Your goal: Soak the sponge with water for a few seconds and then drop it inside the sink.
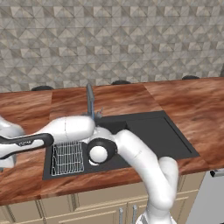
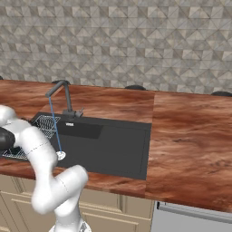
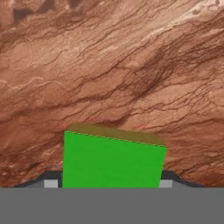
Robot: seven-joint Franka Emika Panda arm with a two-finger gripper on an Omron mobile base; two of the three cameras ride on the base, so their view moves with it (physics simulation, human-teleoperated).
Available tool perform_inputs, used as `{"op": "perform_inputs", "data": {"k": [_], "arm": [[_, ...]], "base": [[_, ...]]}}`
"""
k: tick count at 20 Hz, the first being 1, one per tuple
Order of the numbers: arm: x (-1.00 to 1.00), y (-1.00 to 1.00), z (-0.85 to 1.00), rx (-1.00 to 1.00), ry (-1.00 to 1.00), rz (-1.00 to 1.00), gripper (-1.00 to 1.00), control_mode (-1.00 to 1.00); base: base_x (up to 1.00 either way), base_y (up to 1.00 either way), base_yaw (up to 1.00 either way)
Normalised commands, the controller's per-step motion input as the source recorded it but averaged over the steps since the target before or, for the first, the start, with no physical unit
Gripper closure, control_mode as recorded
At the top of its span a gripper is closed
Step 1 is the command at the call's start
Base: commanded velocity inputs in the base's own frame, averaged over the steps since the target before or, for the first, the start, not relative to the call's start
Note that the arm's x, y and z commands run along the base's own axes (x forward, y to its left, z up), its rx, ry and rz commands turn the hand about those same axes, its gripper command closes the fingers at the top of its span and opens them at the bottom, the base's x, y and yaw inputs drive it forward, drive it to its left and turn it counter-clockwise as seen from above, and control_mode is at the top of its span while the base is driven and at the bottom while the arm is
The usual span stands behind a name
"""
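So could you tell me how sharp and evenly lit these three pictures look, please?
Left base view: flat, even light, no glare on the black sink. Right base view: equally even, and the thin water stream reads crisply. Hand view: the sponge fills the lower middle in saturated green with crisp edges, while the wood-grain counter behind looks slightly soft.

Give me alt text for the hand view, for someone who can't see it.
A bright green sponge with a yellowish upper face sits between the gripper fingertips, over the reddish-brown marbled countertop.
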Motion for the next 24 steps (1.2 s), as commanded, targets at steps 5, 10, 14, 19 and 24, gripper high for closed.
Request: {"op": "perform_inputs", "data": {"k": [5,10,14,19,24], "arm": [[-0.07,-0.65,0.53,0.02,-0.04,0.00,1.00,-1.00],[-0.35,-0.76,0.66,0.07,-0.18,0.00,1.00,-1.00],[-0.24,-0.78,0.56,0.09,-0.17,0.02,1.00,-1.00],[-0.23,-0.98,0.31,0.13,-0.16,0.07,1.00,-1.00],[-0.30,-1.00,0.07,0.16,-0.14,0.09,1.00,-1.00]], "base": [[0.00,0.00,0.00],[0.00,0.00,0.00],[0.00,0.00,0.00],[0.00,0.00,0.00],[0.00,0.00,0.00]]}}
